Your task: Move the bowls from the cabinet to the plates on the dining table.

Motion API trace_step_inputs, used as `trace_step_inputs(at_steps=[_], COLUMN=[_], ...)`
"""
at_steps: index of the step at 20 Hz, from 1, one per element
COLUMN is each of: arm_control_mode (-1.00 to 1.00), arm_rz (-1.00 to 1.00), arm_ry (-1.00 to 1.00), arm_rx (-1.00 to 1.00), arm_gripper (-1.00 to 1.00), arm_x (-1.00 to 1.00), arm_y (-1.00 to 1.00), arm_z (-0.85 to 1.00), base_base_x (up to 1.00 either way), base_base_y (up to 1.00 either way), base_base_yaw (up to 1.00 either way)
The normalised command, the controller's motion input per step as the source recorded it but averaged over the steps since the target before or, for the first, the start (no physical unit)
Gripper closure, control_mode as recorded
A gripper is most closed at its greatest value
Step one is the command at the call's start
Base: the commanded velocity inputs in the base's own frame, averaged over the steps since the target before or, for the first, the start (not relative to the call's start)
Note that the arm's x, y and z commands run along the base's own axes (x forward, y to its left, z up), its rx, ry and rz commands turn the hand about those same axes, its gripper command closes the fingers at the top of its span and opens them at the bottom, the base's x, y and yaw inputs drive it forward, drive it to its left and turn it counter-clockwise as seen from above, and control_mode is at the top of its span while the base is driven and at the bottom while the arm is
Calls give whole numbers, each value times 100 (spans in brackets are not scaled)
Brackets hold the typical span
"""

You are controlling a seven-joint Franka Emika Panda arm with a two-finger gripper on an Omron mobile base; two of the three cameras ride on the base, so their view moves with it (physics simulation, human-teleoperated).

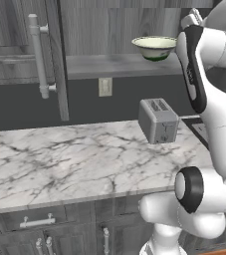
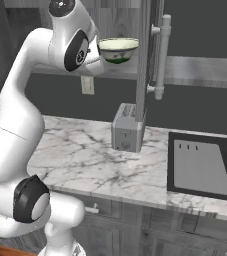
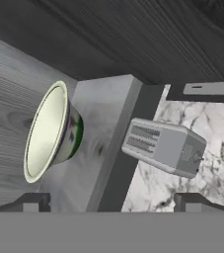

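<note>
One pale cream-green bowl [image 1: 155, 48] [image 2: 118, 50] [image 3: 52, 132] sits on the lower shelf [image 1: 114, 65] of the dark grey cabinet [image 2: 195, 70], near the shelf's front edge. The cabinet doors [image 1: 52, 55] [image 2: 146, 60] stand open. My gripper [image 3: 111, 202] is open wide just in front of the bowl. Its left fingertip [image 3: 32, 202] is below the rim in the rolled hand view, and nothing is between the fingers. In the base views the arm's upper links [image 1: 204, 55] [image 2: 70, 45] cover the hand right beside the bowl. The plates and the dining table are out of view.
A silver toaster [image 1: 158, 120] [image 2: 126, 132] [image 3: 164, 147] stands on the marble counter [image 1: 59, 159] under the cabinet. A dark sink [image 2: 200, 170] lies to the right. Long bar handles [image 1: 37, 55] [image 2: 162, 55] jut from the open doors. An outlet [image 1: 105, 86] is on the back wall.
</note>
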Motion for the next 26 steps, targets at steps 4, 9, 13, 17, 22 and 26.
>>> trace_step_inputs(at_steps=[4,9,13,17,22,26], arm_control_mode=[-100,-100,-100,-100,-100,-100], arm_rz=[0,0,0,0,0,0], arm_ry=[0,0,2,3,1,2], arm_rx=[3,1,0,0,0,2], arm_gripper=[-100,-100,-100,-100,-100,-100], arm_x=[31,32,36,40,45,39], arm_y=[0,0,0,0,-5,-10], arm_z=[-5,-16,-25,-21,-1,9], base_base_x=[0,0,0,0,0,0], base_base_y=[0,0,0,0,0,0], base_base_yaw=[0,0,0,0,0,0])
